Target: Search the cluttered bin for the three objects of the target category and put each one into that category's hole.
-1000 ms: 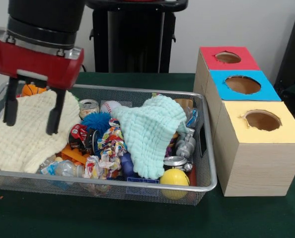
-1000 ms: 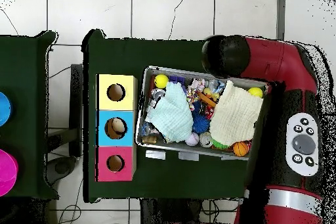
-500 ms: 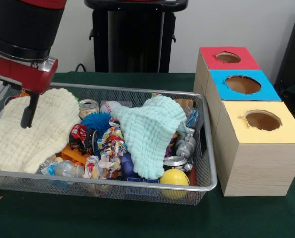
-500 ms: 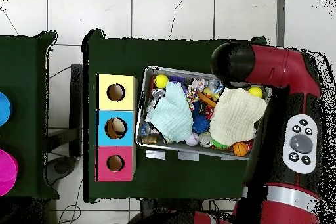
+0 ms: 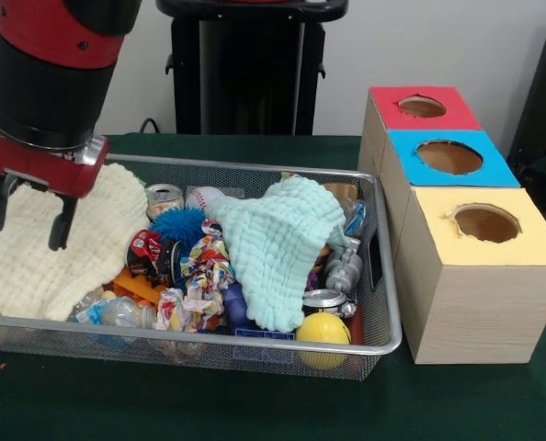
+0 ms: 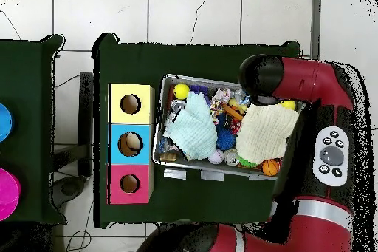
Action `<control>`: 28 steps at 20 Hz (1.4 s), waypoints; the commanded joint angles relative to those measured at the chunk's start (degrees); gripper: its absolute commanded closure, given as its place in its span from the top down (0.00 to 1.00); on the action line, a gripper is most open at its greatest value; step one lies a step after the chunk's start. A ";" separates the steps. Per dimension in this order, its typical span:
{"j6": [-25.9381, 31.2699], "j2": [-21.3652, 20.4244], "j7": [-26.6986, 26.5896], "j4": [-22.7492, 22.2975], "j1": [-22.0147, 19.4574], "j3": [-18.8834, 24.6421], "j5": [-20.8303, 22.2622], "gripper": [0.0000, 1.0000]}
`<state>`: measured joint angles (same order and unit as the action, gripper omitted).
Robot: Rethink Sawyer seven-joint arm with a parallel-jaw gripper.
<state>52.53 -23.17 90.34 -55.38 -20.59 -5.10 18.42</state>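
Because two cloths hide much of the bin (image 5: 383,342), the released, empty end effector (image 5: 27,219) hovers over the cream cloth (image 5: 48,253) at its end farthest from the boxes (image 5: 457,184); target objects unidentifiable.

A pale wall (image 5: 438,46) stands behind the dark green table (image 5: 255,404); white, seemingly cracked floor tiles (image 6: 192,12) surround it
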 commanded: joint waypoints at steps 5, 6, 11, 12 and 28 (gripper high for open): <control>-1.52 4.83 10.07 -6.67 -1.28 2.53 -3.19 1.00; -0.34 6.01 11.04 -6.70 -1.76 2.68 -4.31 1.00; 0.74 9.38 13.81 -4.85 -1.00 0.54 -4.82 1.00; 0.43 9.82 14.98 -4.67 -0.65 -0.11 -4.93 1.00; -7.71 13.90 16.24 -2.88 0.53 -1.78 -6.27 1.00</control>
<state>48.56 -11.44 90.36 -55.32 -20.67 -8.16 14.50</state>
